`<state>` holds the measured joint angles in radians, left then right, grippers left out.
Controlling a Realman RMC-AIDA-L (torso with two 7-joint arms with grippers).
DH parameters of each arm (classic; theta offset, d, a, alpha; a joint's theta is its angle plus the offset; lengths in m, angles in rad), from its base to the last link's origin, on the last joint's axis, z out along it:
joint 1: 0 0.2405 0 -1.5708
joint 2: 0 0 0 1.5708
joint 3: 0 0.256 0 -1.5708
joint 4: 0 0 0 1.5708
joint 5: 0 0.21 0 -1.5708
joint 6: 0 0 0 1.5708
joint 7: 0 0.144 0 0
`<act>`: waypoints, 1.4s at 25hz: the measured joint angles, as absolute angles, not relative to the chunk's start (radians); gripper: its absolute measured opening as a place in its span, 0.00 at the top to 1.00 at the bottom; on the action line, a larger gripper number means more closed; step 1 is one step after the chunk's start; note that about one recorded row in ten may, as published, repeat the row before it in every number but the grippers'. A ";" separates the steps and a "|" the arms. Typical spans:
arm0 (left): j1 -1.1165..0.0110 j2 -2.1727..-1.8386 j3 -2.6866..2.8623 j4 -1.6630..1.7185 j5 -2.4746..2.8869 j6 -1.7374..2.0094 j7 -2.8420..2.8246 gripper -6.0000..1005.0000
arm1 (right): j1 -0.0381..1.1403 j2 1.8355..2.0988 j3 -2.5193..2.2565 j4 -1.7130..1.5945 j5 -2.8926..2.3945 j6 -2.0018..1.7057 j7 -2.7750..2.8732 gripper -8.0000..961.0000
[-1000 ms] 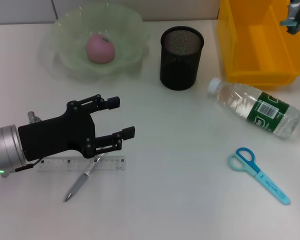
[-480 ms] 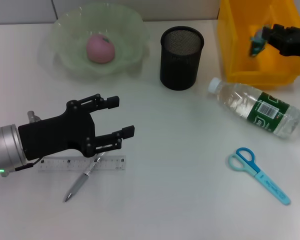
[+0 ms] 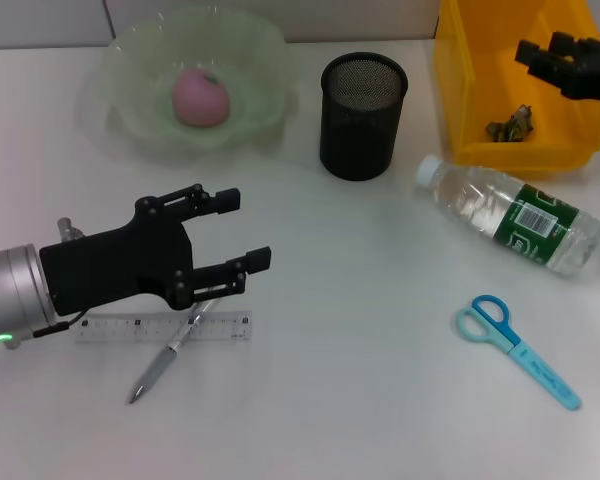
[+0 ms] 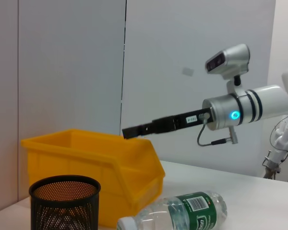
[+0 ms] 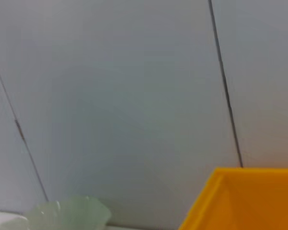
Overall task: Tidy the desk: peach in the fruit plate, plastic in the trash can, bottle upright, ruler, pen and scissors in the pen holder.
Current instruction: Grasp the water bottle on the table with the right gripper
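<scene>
Right claw point(image 3: 545, 50) is held spread and empty over the yellow bin point(image 3: 477, 105), where crumpled plastic point(image 3: 510, 125) lies. Left claw point(image 3: 242, 230), also spread and empty, is held above ruler point(image 3: 162, 328) and pen point(image 3: 165, 355). Peach point(image 3: 200, 97) is in the green plate point(image 3: 250, 50); bottle point(image 3: 510, 214) and scissors point(image 3: 520, 350) are lying on the worktop point(image 3: 360, 330).

The pen holder point(image 3: 363, 115) is black metal mesh, and the bottle point(image 3: 511, 216) is clear glossy plastic. The trash can point(image 3: 510, 128) is smooth yellow plastic. The table point(image 3: 360, 330) looks matt.
</scene>
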<state>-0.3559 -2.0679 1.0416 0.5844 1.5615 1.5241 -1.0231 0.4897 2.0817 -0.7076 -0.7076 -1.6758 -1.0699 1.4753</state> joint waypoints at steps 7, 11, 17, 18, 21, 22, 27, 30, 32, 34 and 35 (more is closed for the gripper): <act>-0.360 -2.068 1.042 0.585 1.560 1.523 -1.023 0.25 | 0.408 2.076 -0.717 -0.982 -1.719 -1.308 1.697 0.40; -0.363 -2.068 1.042 0.586 1.560 1.523 -1.023 0.25 | 0.405 2.075 -0.717 -1.137 -1.870 -1.400 1.820 0.37; -0.364 -2.067 1.042 0.586 1.560 1.524 -1.023 0.25 | 0.485 2.063 -0.718 -1.449 -2.227 -1.651 2.150 0.20; -0.364 -2.067 1.042 0.586 1.560 1.524 -1.023 0.25 | 0.485 2.063 -0.718 -1.449 -2.227 -1.651 2.150 0.19; -0.361 -2.068 1.044 0.586 1.560 1.528 -1.023 0.25 | 0.540 2.053 -0.724 -1.491 -2.347 -1.727 2.232 0.19; -0.358 -2.068 1.045 0.586 1.560 1.528 -1.023 0.25 | 0.572 2.053 -0.745 -1.496 -2.438 -1.756 2.247 0.19; -0.348 -2.068 1.049 0.584 1.560 1.531 -1.023 0.26 | 0.594 2.068 -0.821 -1.492 -2.578 -1.756 2.259 0.19; -0.343 -2.068 1.049 0.584 1.560 1.532 -1.023 0.26 | 0.599 2.074 -0.892 -1.482 -2.626 -1.753 2.263 0.19; -0.343 -2.068 1.049 0.584 1.560 1.532 -1.023 0.26 | 0.602 2.075 -0.937 -1.477 -2.646 -1.757 2.269 0.19; -0.341 -2.068 1.049 0.584 1.560 1.534 -1.023 0.26 | 0.603 2.075 -0.964 -1.473 -2.664 -1.753 2.273 0.19; -0.341 -2.068 1.049 0.584 1.560 1.534 -1.023 0.26 | 0.606 2.075 -0.977 -1.469 -2.677 -1.749 2.274 0.19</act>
